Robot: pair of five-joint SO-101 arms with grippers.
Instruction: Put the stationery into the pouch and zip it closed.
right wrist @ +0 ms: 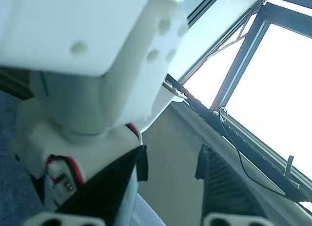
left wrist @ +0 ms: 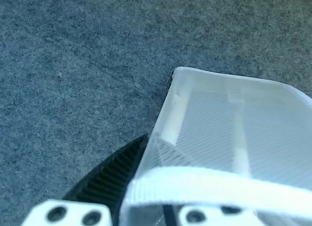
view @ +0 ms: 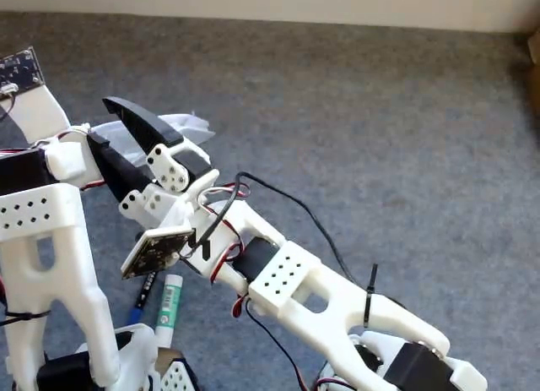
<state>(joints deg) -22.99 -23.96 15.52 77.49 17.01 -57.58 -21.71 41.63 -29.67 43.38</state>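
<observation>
A translucent white mesh pouch (left wrist: 229,138) with a white zipper band (left wrist: 204,187) lies between the jaws of my left gripper (left wrist: 156,155), which looks shut on its edge. One black finger (left wrist: 109,174) shows under it. In the high view the pouch (view: 184,125) peeks out behind my right gripper (view: 105,125), which is open with nothing between its black fingers (view: 139,125). In the right wrist view the right gripper (right wrist: 168,187) points at the left arm's white body (right wrist: 87,65). A white-and-green marker (view: 171,302) and a blue pen (view: 143,300) lie on the carpet under the right arm.
Grey carpet (view: 380,112) covers the floor, open to the right and far side. The left arm's white frame (view: 51,239) stands at the near left, close to the right arm's wrist (view: 160,247). A black cable (view: 295,209) runs along the right arm.
</observation>
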